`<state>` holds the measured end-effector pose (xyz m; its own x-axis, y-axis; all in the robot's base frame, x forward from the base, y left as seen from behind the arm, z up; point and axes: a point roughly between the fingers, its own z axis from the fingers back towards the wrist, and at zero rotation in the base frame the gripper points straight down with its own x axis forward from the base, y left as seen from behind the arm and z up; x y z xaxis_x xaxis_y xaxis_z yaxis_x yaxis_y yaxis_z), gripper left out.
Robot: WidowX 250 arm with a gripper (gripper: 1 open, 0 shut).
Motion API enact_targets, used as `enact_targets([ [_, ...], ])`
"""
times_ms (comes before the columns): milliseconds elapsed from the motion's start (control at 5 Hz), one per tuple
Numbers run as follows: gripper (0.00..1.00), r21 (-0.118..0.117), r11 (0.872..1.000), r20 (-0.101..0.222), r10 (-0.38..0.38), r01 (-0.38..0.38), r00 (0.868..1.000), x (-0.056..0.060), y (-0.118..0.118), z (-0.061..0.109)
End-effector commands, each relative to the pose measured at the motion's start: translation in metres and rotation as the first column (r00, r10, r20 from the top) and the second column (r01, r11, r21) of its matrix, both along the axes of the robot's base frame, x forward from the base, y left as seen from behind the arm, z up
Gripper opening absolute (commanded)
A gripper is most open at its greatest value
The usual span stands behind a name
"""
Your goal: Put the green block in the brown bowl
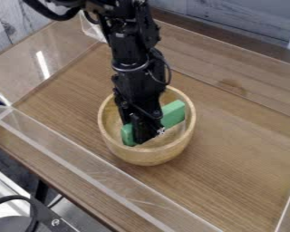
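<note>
A single black robot arm reaches straight down from the top of the picture into a round, thick-walled brown bowl (115,143) of light tan wood, which sits near the middle of a wood-grain tabletop (232,172). The tabletop is fenced by low clear plastic walls (62,172), and the bowl stands well apart from all of them. The gripper (140,132) is inside the bowl, below its rim, pointing down, with its jaws clamped on the green block (172,115). The block is a small matte green bar; it lies tilted inside the bowl, one end low by the fingertips and the other end rising toward the bowl's far-right rim. Whether that upper end leans on the rim or sits just short of it cannot be told, and the arm hides whether the low end touches the bowl's floor. Judging by this, the task is nearly finished: the block has been carried to the bowl and is already within its walls. What is left appears to be opening the jaws to let the block settle, then lifting the arm clear of the bowl without dragging the block back out.
</note>
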<state>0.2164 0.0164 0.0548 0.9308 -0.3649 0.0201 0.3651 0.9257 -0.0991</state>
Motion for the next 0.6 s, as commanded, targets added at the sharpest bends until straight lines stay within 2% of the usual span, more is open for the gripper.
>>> enact_targets([
  [0,0.00,0.002,1.000,0.037,-0.007,0.007,0.999,0.0102,-0.0006,0.0085],
  [400,0.00,-0.002,1.000,0.031,-0.008,0.008,0.999,0.0113,-0.0013,0.0086],
])
